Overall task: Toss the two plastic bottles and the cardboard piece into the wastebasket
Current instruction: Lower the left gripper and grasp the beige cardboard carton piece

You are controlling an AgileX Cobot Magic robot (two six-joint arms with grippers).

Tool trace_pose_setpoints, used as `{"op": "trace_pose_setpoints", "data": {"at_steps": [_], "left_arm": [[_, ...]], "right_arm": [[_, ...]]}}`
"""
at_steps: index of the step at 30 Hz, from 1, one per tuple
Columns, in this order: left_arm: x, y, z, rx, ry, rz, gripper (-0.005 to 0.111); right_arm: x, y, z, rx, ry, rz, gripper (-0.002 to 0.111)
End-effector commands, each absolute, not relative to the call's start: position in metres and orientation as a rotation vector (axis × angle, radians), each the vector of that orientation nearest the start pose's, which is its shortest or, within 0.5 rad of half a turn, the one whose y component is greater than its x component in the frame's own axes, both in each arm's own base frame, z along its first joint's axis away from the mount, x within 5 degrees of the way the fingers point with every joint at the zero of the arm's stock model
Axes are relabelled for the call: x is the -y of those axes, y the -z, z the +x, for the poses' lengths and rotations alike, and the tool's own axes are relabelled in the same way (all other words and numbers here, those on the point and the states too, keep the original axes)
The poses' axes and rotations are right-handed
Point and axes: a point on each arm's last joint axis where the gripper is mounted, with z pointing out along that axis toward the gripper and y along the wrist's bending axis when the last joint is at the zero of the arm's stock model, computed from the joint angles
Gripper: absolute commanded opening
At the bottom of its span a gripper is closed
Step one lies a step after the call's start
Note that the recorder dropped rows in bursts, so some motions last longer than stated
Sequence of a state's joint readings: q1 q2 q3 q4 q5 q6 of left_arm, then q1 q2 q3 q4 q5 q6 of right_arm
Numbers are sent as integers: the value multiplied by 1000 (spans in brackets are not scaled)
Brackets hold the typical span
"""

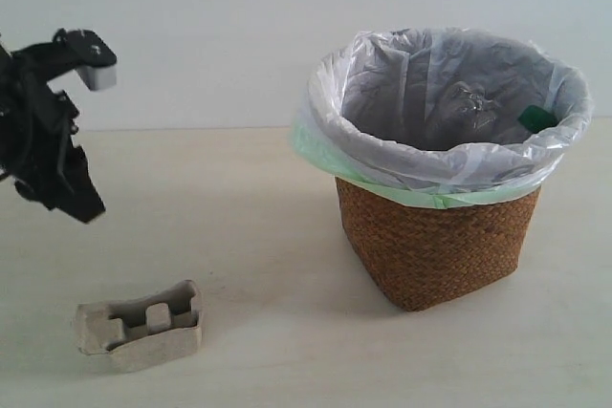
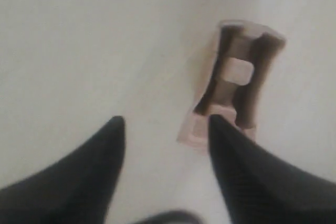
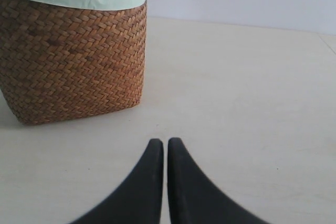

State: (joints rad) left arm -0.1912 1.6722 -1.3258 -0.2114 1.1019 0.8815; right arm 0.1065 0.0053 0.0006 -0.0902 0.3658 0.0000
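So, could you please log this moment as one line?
left gripper: open, above tray | right gripper: shut, empty | tray: on table | basket: green cap visible inside

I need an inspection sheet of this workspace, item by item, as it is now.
Surface: pale table, no spills seen.
Job's things: cardboard piece on table, outside wastebasket; inside it, seemingly a clear bottle and a green object, perhaps a cap; second bottle not confirmed.
Clutter: nothing seen.
Grippers: left gripper open, over table near cardboard piece; right gripper shut, empty, near wastebasket.
Cables: nothing seen.
Surroundings: plain pale wall.
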Motion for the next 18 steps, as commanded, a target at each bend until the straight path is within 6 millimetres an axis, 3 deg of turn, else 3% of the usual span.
{"op": "trace_pose_setpoints", "data": {"at_steps": [1,4,6,18], "left_arm": [[102,-242,310,-2399,313,1659,86],[112,-224,303,-2372,344,1715,104],[115,-214,302,-2362,305,1726,109],[114,-162,312,-2361,230,1722,109]], "right_arm": [[-2,-181,53,-1833,20,-150,0],[-2,-181,53,-1833,20,-150,0],[-2,-181,53,-1833,20,-150,0],[-2,-181,53,-1833,20,-150,0]]}}
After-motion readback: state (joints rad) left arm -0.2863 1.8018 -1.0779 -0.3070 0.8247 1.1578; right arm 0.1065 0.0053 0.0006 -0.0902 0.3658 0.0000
